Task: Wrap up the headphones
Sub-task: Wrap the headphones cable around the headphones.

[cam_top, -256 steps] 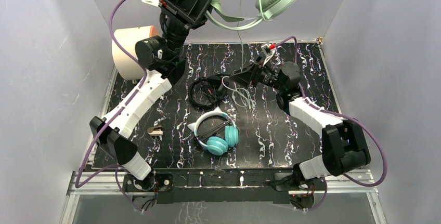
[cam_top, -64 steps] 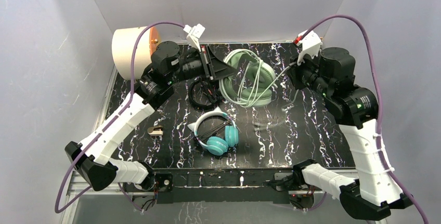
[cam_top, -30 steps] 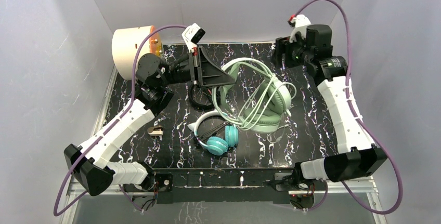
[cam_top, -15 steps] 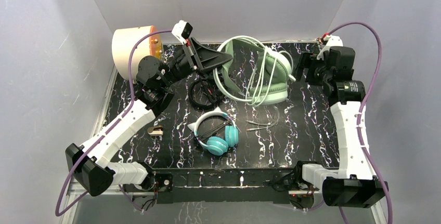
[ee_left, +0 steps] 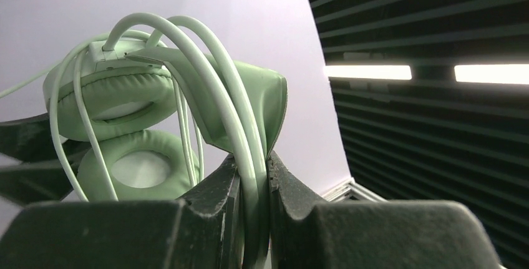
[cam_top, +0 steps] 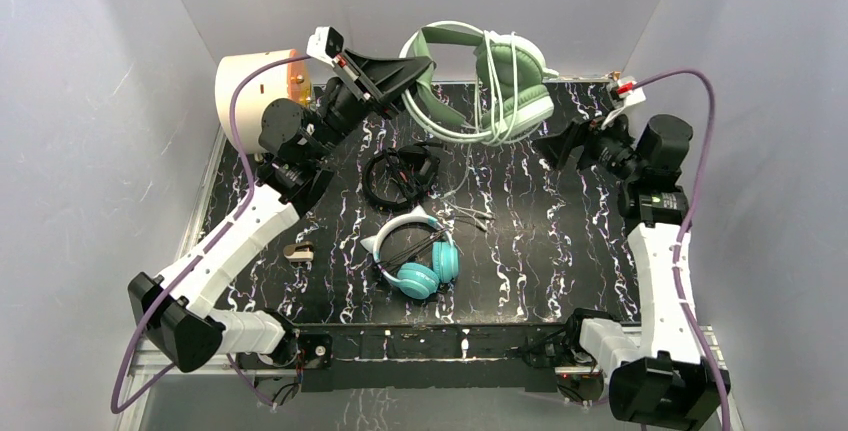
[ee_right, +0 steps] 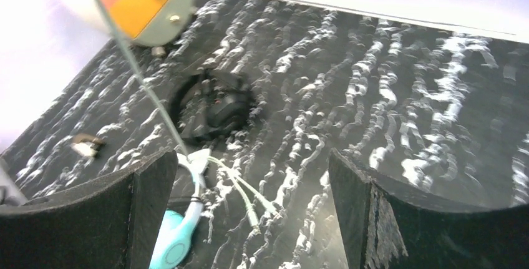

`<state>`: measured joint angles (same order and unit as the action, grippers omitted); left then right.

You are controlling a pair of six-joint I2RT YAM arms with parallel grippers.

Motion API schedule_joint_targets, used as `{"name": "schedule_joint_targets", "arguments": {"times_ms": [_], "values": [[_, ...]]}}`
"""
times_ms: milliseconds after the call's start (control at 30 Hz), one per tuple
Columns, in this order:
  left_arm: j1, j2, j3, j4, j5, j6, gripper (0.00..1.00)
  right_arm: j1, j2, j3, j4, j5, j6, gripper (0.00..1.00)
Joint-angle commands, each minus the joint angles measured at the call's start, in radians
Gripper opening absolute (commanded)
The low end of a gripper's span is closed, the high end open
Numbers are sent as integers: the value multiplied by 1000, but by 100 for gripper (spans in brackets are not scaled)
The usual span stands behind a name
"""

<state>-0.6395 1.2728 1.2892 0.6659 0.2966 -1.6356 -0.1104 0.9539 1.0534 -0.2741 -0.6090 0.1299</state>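
Note:
The pale sage-green headphones hang in the air at the back. Their light cable is wound round the cups. My left gripper is shut on the headband, which is pinched between the fingers in the left wrist view. A thin strand of cable drops to two plug ends lying on the table. My right gripper stands open and empty to the right, apart from the green set. The black headphones and the teal headphones with a white cat-ear band lie at mid-table. They also show ahead of the right gripper.
A cream drum with an orange face stands at the back left corner. A small tan piece lies left of the teal set. Grey walls close in the table on three sides.
My left gripper has lowered the green headphones. My right gripper has opened wide, let the cable go and swung to the right. The plug ends now lie mid-table.

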Motion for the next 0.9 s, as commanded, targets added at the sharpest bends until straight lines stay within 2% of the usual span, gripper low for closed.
{"name": "schedule_joint_targets", "arguments": {"times_ms": [0, 67, 167, 333, 367, 400, 433, 467, 567, 633, 667, 700, 800, 867], "values": [[5, -5, 83, 157, -86, -55, 0, 0, 12, -149, 463, -348, 135, 99], [6, 0, 88, 171, -88, -64, 0, 0, 27, -218, 630, -397, 225, 99], [6, 2, 94, 179, -94, -70, 0, 5, 79, -256, 793, -434, 313, 99], [6, 17, 149, 177, -72, -66, 0, 28, 184, -231, 861, -423, 325, 99], [6, 20, 165, 176, -66, -66, 0, 55, 219, -230, 934, -438, 350, 99], [6, 22, 174, 175, -63, -69, 0, 104, 253, -211, 937, -433, 329, 99], [6, 25, 181, 176, -61, -75, 0, 174, 264, -184, 858, -378, 251, 99], [6, 28, 196, 175, -57, -74, 0, 223, 287, -175, 875, -341, 236, 99], [6, 40, 231, 172, -49, -72, 0, 290, 367, -128, 981, -273, 274, 95], [6, 45, 246, 172, -45, -77, 0, 336, 418, -94, 1111, -286, 373, 68], [5, 45, 249, 172, -43, -81, 0, 343, 409, -115, 1201, -239, 449, 48], [6, 45, 251, 172, -39, -84, 0, 341, 400, -122, 1218, -202, 470, 38], [6, 41, 247, 172, -33, -88, 0, 341, 381, -109, 1199, -125, 476, 20], [6, 36, 240, 172, -33, -90, 0, 341, 401, -70, 1199, -113, 490, 14]]}}
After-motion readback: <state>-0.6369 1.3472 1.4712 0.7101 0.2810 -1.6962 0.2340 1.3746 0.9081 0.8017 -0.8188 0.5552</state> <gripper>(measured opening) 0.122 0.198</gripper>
